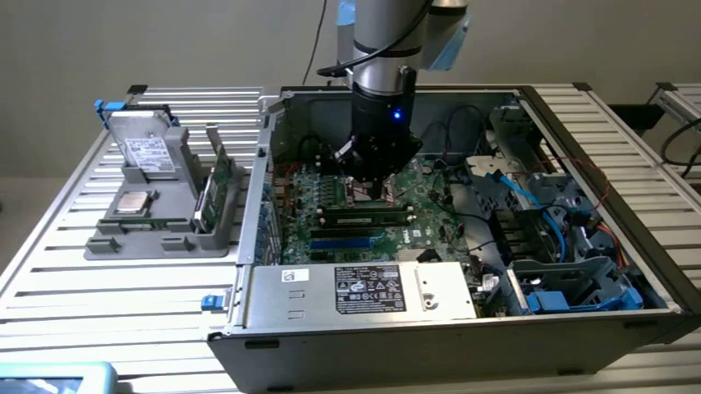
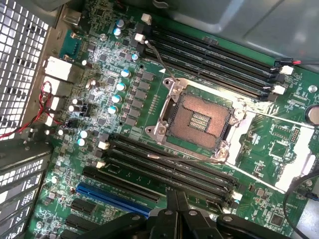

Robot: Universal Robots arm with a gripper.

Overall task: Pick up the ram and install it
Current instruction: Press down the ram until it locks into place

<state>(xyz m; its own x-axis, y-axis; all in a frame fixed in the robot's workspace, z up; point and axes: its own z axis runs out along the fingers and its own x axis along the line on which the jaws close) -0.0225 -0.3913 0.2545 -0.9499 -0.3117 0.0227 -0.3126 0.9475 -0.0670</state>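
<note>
A: Where does the gripper (image 1: 373,185) hang?
B: Over the motherboard (image 1: 429,215) inside the open computer case (image 1: 460,324), its fingers (image 2: 175,201) pressed together, holding nothing.
A: And the ram (image 1: 367,219)?
B: Lying in a slot just below the gripper. The wrist view adds the bare CPU socket (image 2: 199,122), flanked by 2 banks of black slots.

Exterior high, angled down — wrist close over shared motherboard (image 1: 362,217).
</note>
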